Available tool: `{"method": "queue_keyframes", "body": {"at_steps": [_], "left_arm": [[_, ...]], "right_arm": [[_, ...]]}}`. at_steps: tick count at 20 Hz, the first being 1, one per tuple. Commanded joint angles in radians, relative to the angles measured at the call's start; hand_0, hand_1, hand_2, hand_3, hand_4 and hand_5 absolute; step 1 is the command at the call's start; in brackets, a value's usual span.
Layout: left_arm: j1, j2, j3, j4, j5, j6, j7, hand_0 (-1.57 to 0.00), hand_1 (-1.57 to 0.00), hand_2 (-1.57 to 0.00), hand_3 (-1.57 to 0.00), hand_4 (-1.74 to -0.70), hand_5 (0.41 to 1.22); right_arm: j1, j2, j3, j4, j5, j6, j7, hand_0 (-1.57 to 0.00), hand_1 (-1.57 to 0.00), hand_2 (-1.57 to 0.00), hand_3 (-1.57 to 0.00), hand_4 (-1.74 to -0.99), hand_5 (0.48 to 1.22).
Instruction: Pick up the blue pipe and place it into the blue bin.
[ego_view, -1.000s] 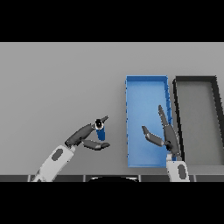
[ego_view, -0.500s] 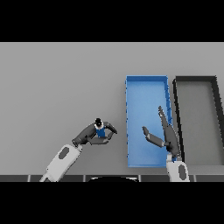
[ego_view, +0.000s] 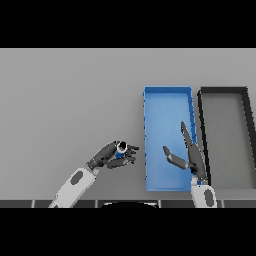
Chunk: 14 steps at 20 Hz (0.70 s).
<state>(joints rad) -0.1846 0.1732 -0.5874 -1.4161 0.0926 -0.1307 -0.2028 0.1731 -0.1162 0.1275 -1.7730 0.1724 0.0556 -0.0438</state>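
Nearest us, our left hand (ego_view: 111, 156) grips the blue pipe (ego_view: 120, 151) just left of the blue bin (ego_view: 167, 95). Our right hand (ego_view: 189, 154) hovers over the bin — fingers straight, holding nothing. The grey table (ego_view: 65, 95) stretches beyond; a black bin (ego_view: 223, 91) sits right of the blue one.

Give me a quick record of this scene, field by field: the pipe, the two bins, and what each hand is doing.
blue pipe: held in the left hand, left of the blue bin, not yet inside it
left hand: fingers curled round the pipe, close to the bin's left wall
blue bin: nothing lying in it; right hand above its lower right part
black bin: directly right of the blue bin, nothing in it
right hand: open, fingers straight, thumb spread, holds nothing
table: grey
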Motion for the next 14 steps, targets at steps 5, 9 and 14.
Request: {"method": "queue_keyframes", "body": {"at_steps": [5, 9, 14], "left_arm": [[-0.019, -0.017, -0.014, -0.116, 0.026, 0.012, 0.034, -1.53, -1.54, -1.54, -1.46, -1.73, 1.208], [-0.05, -0.016, -0.02, -0.175, 0.015, 0.011, 0.124, -1.56, -1.56, -1.56, -1.49, -1.74, 1.216], [-0.054, -0.018, -0.023, -0.195, -0.006, 0.003, 0.178, -1.57, -1.57, -1.57, -1.5, -1.74, 1.219]], "right_arm": [[-0.009, -0.006, -0.009, 0.008, 0.003, -0.005, -0.002, 0.0, 0.0, 0.0, 0.0, -1.172, 0.603], [0.0, -0.018, -0.017, 0.005, 0.001, -0.002, -0.028, 0.0, 0.0, 0.0, 0.0, -1.144, 0.601], [0.015, -0.008, -0.016, -0.011, 0.004, -0.015, -0.032, 0.0, 0.0, 0.0, 0.0, -1.127, 0.605]]}}
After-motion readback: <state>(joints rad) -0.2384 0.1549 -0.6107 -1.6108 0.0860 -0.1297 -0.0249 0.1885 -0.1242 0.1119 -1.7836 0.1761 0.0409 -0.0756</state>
